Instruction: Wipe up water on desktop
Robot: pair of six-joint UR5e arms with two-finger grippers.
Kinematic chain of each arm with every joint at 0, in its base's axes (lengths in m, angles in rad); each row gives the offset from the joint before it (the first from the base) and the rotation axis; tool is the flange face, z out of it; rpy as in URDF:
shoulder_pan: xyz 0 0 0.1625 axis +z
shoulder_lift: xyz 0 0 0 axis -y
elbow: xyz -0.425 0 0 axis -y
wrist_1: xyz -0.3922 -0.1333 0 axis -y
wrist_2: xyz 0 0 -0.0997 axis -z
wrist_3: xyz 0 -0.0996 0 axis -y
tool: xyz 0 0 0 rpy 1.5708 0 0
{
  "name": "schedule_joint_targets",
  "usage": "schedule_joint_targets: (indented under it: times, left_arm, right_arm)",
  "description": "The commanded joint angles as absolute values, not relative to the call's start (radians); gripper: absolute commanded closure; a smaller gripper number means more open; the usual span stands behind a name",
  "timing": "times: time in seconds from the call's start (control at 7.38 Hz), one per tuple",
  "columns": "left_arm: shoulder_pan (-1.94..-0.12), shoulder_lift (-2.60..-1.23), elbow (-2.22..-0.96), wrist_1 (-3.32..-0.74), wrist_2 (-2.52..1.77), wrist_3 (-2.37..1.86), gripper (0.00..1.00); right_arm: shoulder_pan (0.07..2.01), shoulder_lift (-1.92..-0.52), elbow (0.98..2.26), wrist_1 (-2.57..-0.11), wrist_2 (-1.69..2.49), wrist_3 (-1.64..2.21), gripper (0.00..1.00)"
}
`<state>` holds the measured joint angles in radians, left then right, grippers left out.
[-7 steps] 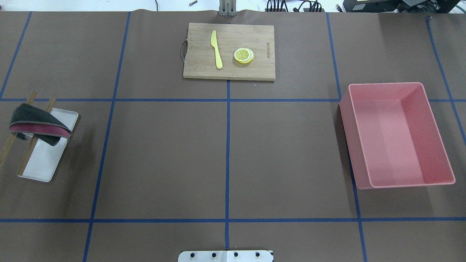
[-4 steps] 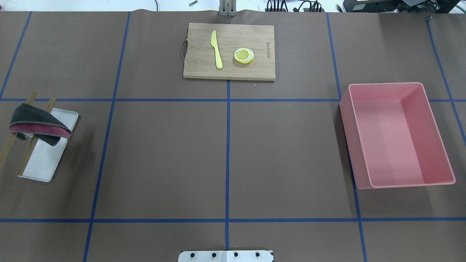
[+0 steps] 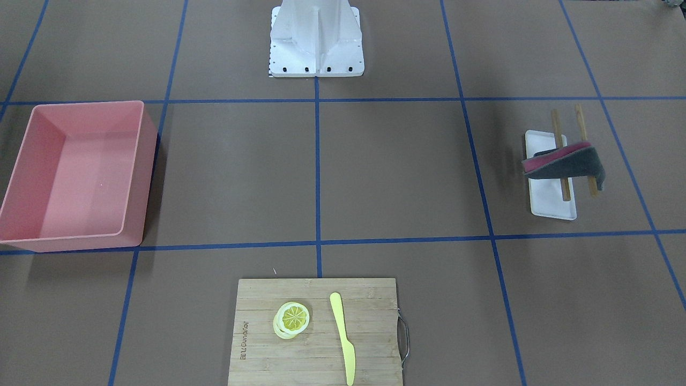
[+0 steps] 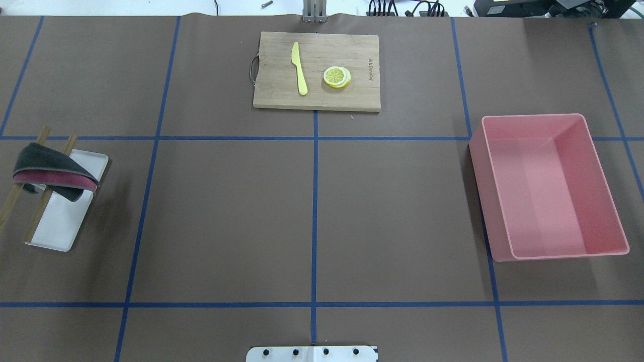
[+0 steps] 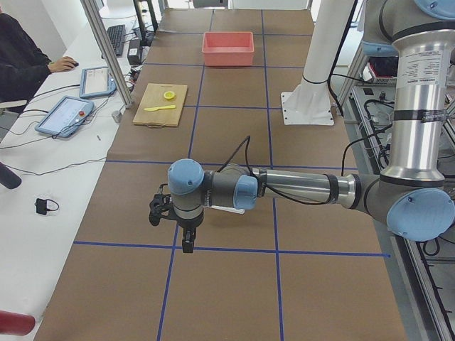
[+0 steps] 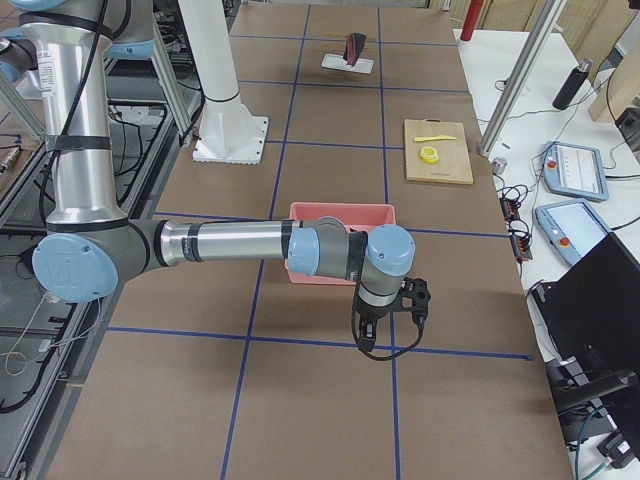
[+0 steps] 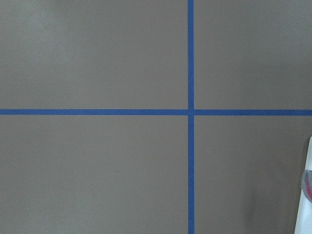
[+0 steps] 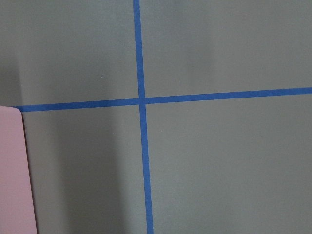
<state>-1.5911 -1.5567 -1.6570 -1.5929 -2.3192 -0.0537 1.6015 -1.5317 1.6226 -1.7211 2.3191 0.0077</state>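
The brown desktop (image 4: pixel 226 216), crossed by blue tape lines, shows no water that I can make out. A grey and magenta cloth (image 4: pixel 50 168) hangs over a wooden rack on a white tray (image 4: pixel 60 226) at the table's left; it also shows in the front-facing view (image 3: pixel 565 163). My left gripper (image 5: pixel 155 213) hovers above the desktop near that tray and shows only in the exterior left view. My right gripper (image 6: pixel 365 321) hovers near the pink bin (image 6: pixel 340 215) and shows only in the exterior right view. I cannot tell whether either is open or shut.
A pink bin (image 4: pixel 548 186) stands at the right. A bamboo cutting board (image 4: pixel 317 70) at the far middle holds a yellow knife (image 4: pixel 299 68) and lemon slices (image 4: pixel 337 77). The left wrist view catches the tray's edge (image 7: pixel 307 195); the right wrist view shows the bin's corner (image 8: pixel 12 170).
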Motion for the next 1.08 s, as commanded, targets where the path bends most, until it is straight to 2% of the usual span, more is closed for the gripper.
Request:
schedule_joint_targets:
  times: [0.0, 0.68, 0.95]
  left_arm:
    - [-1.591, -1.557, -1.655, -1.591, -2.316, -0.054, 0.02]
    - [-1.591, -1.548, -1.677, -1.594, -2.324, -0.060, 0.02]
    - [-1.589, -1.606, -1.689, -1.595, -2.333, -0.064, 0.02]
  right_arm:
    - [1.601, -1.531, 1.623, -1.721, 2.318, 0.008, 0.00]
    - [1.600, -1.523, 1.623, -1.721, 2.312, 0.009, 0.00]
    - [1.600, -1.523, 1.623, -1.721, 2.316, 0.008, 0.00]
